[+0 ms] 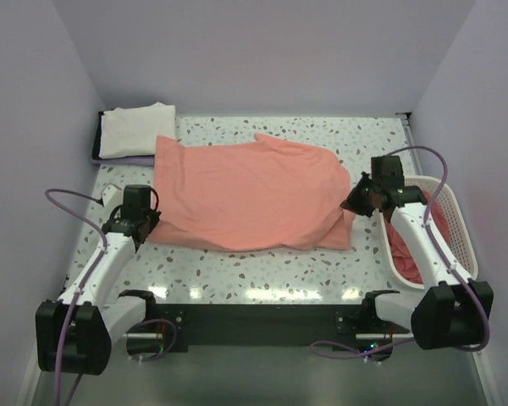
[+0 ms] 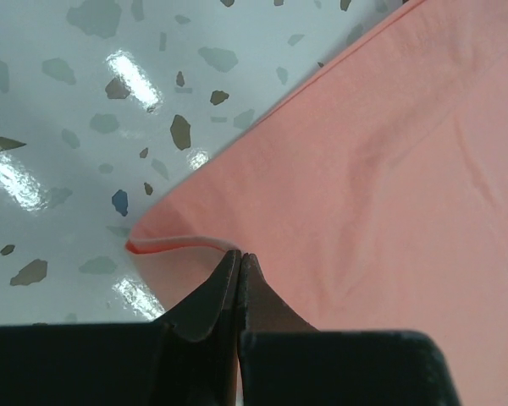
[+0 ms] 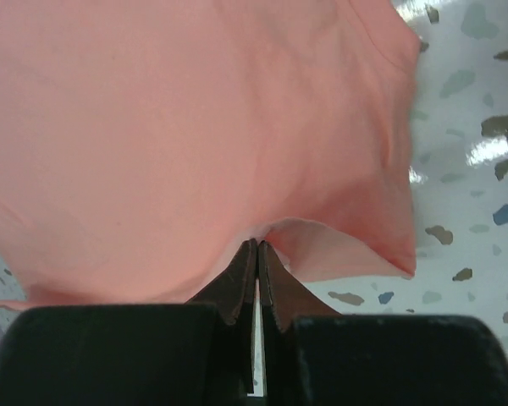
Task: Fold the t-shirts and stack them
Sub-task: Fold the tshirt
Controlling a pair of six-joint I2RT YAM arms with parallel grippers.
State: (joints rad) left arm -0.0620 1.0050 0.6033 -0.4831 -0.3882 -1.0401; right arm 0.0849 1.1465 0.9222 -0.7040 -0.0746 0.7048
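A salmon-pink t-shirt (image 1: pixel 245 194) lies spread over the middle of the table. My left gripper (image 1: pixel 144 222) is at its near-left corner, jaws shut on the hem (image 2: pixel 178 243), which rises slightly off the table towards my left gripper's (image 2: pixel 239 254) tips. My right gripper (image 1: pixel 353 203) is at the shirt's right side, and its tips (image 3: pixel 257 244) are shut on a pinched-up fold of the salmon cloth (image 3: pixel 195 127). A cream-white t-shirt (image 1: pixel 135 128) sits folded at the back left corner. Darker pink-red t-shirts (image 1: pixel 404 245) lie in the basket.
A white lattice basket (image 1: pixel 455 222) stands at the right edge, beside my right arm. The cream shirt rests on other folded shirts, a black one and a purple one. Speckled tabletop (image 1: pixel 262 271) shows in front of the salmon shirt. Walls close the table on three sides.
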